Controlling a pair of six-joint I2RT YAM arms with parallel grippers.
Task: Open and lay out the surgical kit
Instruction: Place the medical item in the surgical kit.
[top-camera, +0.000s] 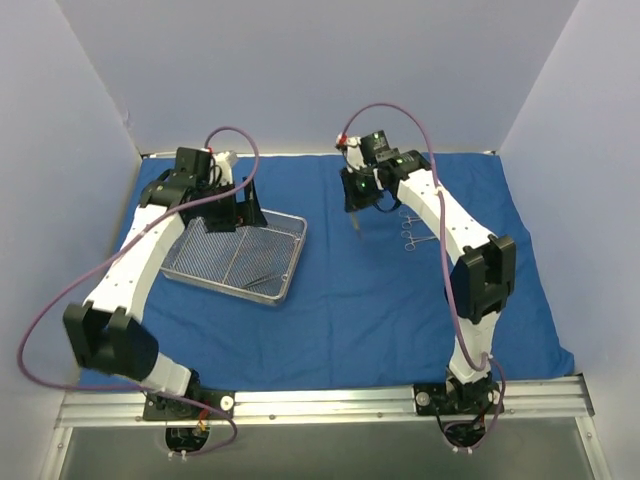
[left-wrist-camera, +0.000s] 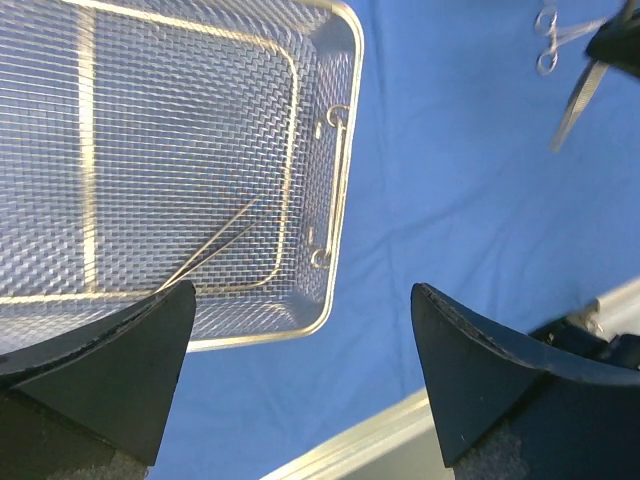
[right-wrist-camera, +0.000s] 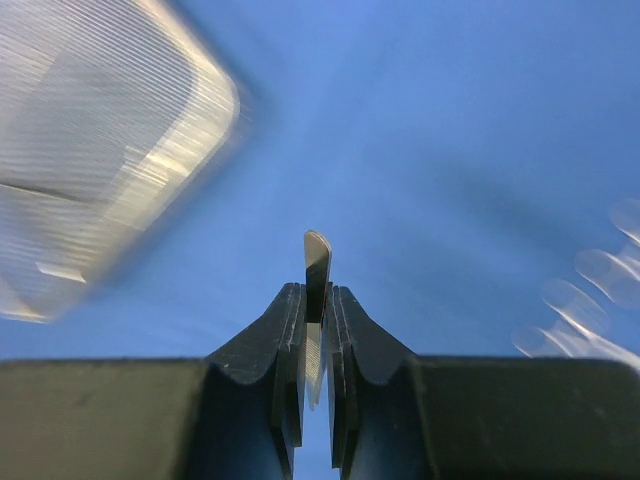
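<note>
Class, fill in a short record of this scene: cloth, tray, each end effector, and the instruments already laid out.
cloth: blue wrap spread flat
tray: wire-mesh tray on the wrap, one thin instrument inside
left end effector: open, empty, above the tray
right end effector: shut on a steel instrument
laid out: two ring-handled instruments on the wrap, right of the tray

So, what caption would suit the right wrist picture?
Right gripper pinching a thin steel instrument above the blue cloth.

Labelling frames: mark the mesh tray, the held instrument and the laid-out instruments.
mesh tray (top-camera: 265, 245): top external view, mesh floor.
held instrument (right-wrist-camera: 317, 262): right wrist view, protruding tip.
laid-out instruments (top-camera: 410, 232): top external view, their middle.
</note>
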